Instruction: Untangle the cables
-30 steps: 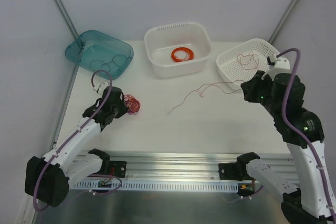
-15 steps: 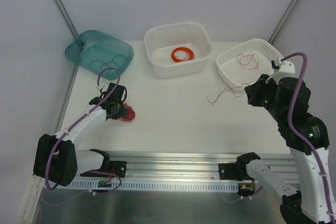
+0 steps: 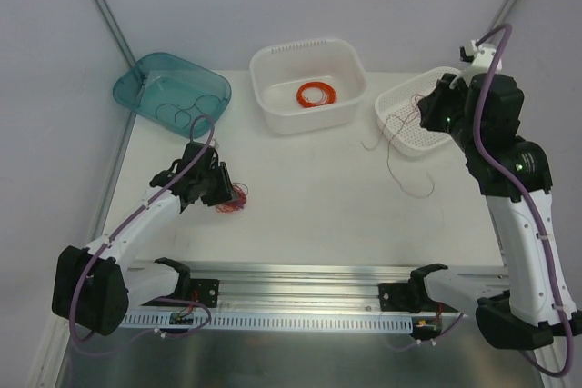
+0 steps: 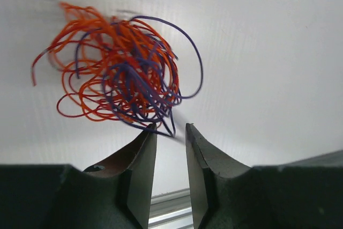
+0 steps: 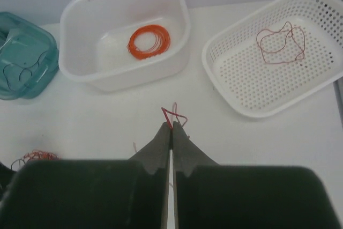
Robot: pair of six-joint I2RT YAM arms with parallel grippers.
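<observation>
Cables (image 4: 120, 76): lying as a small tangled ball of orange-red and dark strands on the white table (image 3: 309, 215), left of the middle, just beyond the tips of the left pincer (image 4: 171, 132). Standing slightly parted there, with a narrow gap between the two fingers and nothing clearly clamped in it. Touching or almost touching the lowest loops of the ball, too blurred to tell which. Hovering low over the table at the end of the left arm.

Gripping a thin red strand (image 5: 177, 115) with the right pincer (image 5: 171, 130), fingers pressed flat together, a small loop of the strand sticking out past the tips. Holding that pincer raised over the near left rim of the perforated basket (image 5: 241, 79) at the far right of the table. Hanging down from there and curling loosely over the table beside the basket, well apart from the ball. Lying inside the basket in a loose loop, a second strand (image 5: 281, 41), also thin and red.

Sitting at the far middle, a white tub (image 3: 273, 65) with a neat orange ring (image 3: 316, 94) of wire on its floor. Resting at the far left corner, a teal tub (image 3: 136, 79) with a few dark loops (image 3: 186, 114) in it.
</observation>
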